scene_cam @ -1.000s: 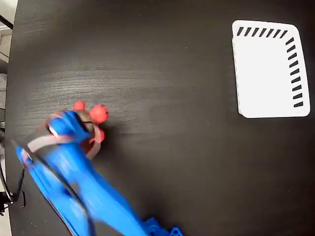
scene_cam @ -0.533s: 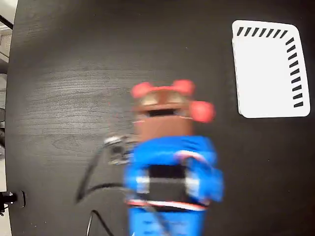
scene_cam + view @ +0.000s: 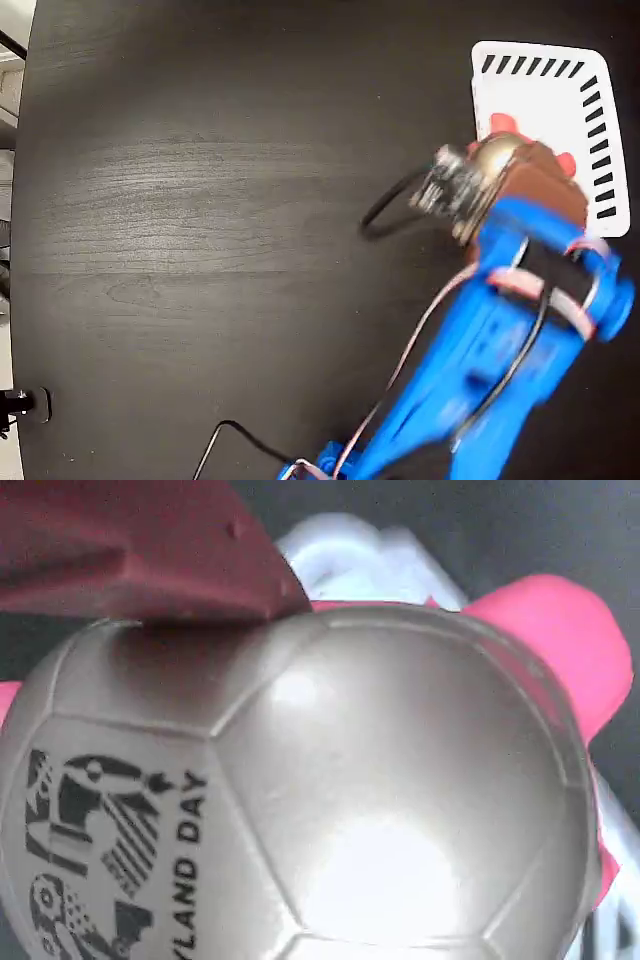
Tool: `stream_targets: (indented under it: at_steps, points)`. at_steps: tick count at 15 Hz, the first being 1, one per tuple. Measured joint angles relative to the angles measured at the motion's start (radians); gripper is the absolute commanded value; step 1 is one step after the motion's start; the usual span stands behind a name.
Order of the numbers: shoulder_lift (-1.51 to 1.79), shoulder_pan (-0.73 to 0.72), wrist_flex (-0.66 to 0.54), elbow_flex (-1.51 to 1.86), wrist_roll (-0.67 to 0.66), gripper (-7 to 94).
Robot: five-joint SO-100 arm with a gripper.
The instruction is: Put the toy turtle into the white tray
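Note:
The toy turtle (image 3: 497, 152) hangs over the left half of the white tray (image 3: 540, 90), its gold shell and red legs showing beside the brown fingers. My gripper (image 3: 516, 162), at the end of the blue arm, is shut on it. The wrist view is filled by the turtle's shell (image 3: 340, 800), which bears a dark printed mark at the lower left. One brown finger (image 3: 150, 550) presses on the shell's top. A red leg (image 3: 560, 650) sticks out at the right, and blurred white tray (image 3: 350, 555) shows behind. I cannot tell whether the turtle touches the tray.
The black table (image 3: 220, 200) stretches left of the tray, with its edge along the far left. A black cable (image 3: 385, 212) loops out from the wrist, and another cable (image 3: 235, 440) lies near the arm's base at the bottom. The blue arm (image 3: 480, 360) crosses the lower right.
The arm has swung from the table's left side across the middle to the right, carrying the turtle with it. The turtle now sits over the white tray.

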Motion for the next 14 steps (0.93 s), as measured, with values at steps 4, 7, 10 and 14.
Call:
stream_targets:
  at_steps: [4, 7, 10, 14]
  points:
    - [-0.397, 0.061, 0.011, -0.436, 0.064, 0]
    - [-0.578, 0.066, 0.009, -0.626, 0.058, 0]
    - [-0.690, 0.066, 0.012, -0.689, 0.048, 0]
    - [-0.747, 0.061, 0.006, -0.689, 0.037, 13]
